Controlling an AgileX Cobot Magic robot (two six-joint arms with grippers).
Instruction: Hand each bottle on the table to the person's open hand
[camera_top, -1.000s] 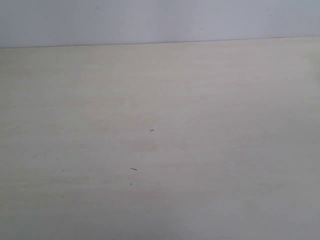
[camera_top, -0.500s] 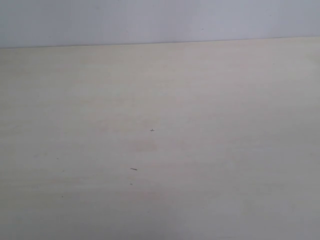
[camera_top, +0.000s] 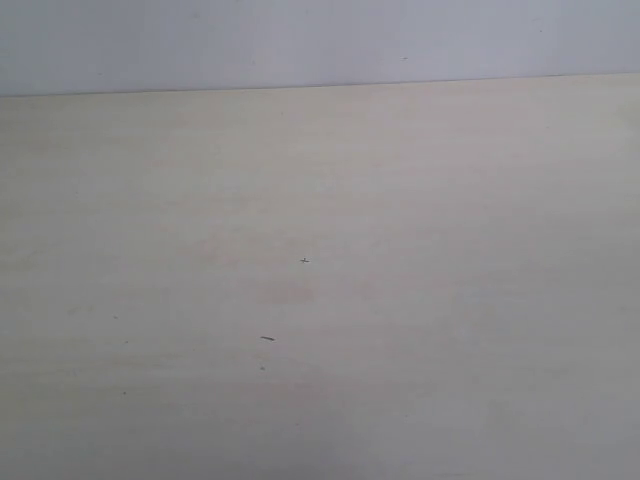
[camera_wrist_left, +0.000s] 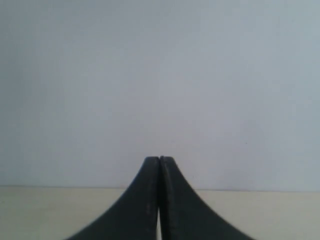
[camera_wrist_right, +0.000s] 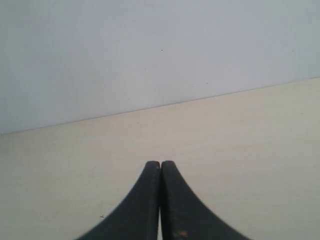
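The pale beige table (camera_top: 420, 300) fills the exterior view, and only a few tiny dark specks (camera_top: 267, 338) show on it. The bottles and the person's hand are out of view in every frame. Neither arm appears in the exterior view. In the left wrist view my left gripper (camera_wrist_left: 159, 159) is shut, its black fingers pressed together with nothing between them, pointing at a pale wall above the table edge. In the right wrist view my right gripper (camera_wrist_right: 160, 163) is shut too, holding nothing, above the table (camera_wrist_right: 250, 130).
A plain grey-white wall (camera_top: 300, 40) rises behind the table's far edge. A small cross-shaped mark (camera_top: 304, 261) lies near the table's middle.
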